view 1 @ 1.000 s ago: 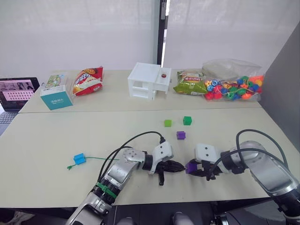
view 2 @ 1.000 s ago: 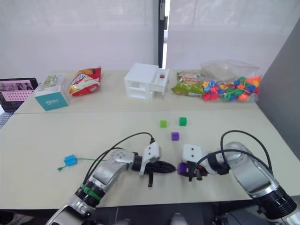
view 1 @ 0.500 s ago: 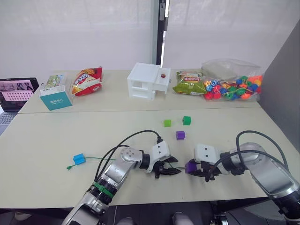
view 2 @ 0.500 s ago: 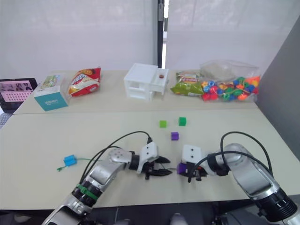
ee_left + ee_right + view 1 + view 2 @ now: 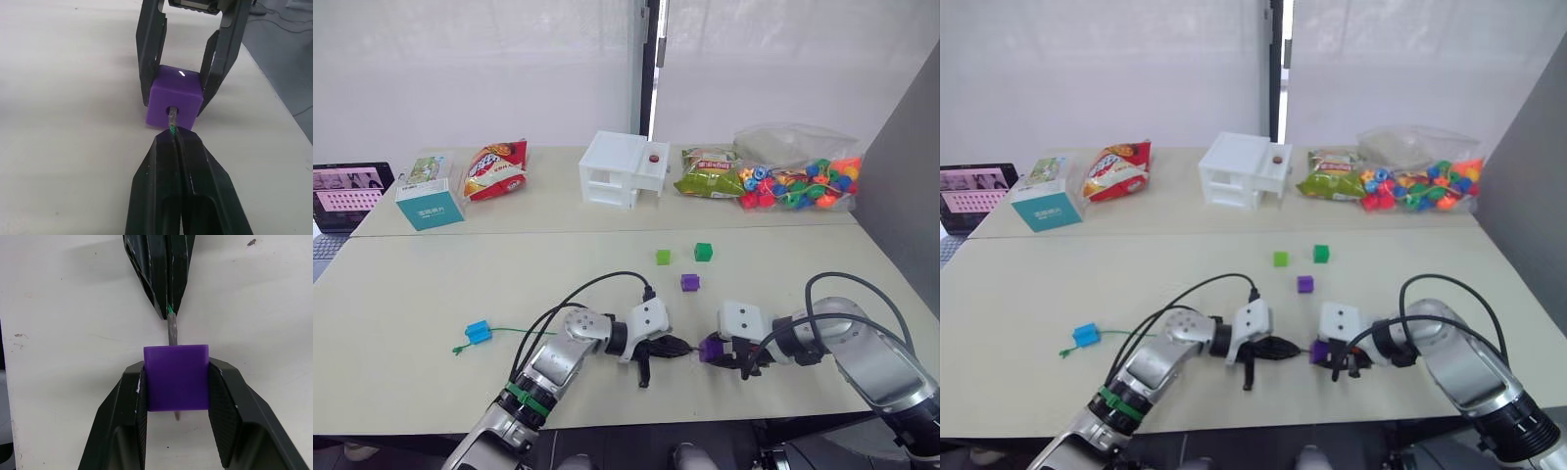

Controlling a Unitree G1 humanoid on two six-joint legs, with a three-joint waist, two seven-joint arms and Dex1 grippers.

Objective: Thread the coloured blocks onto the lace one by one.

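Purple block, clamped by the right gripper, is being pierced by the lace tip pinched in the left gripper at its 9 o'clock; next, I judge, regrip the emerging tip.

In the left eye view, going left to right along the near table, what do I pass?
Blue block → lace → left gripper → purple block held in the right gripper.
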